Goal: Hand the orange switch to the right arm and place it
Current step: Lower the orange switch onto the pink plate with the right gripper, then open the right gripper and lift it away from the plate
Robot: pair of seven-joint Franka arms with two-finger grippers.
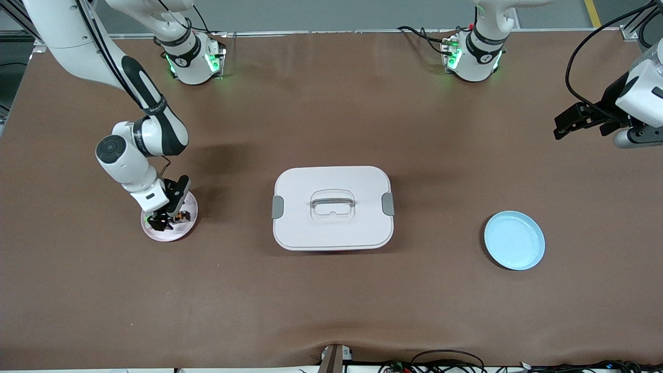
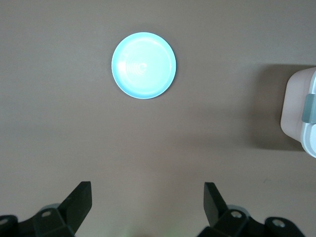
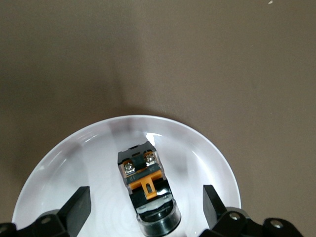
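— Where are we finding the small black switch with the orange face?

— We are seeing it lying in the shallow pinkish-white round plate at the right arm's end of the table. In the right wrist view its long axis is running up the picture, crosswise to the line between the two fingers, so the fingers are flanking its long sides.

— And the black two-finger right gripper?

— It is hanging low over that plate, pointing down, its fingers spread well apart with the switch sitting between them; we are not seeing either finger touching it. This arm is by far the nearer one.

— What about the other arm?

— The black left gripper is waiting up in the air at its own end of the table, jaws wide and holding nothing, looking down on the brown table mat near the light blue round plate. The white rectangular lidded box is sitting mid-table between the two plates.

— So we are judging the coming move as turning on those fingers and the switch's long sides.
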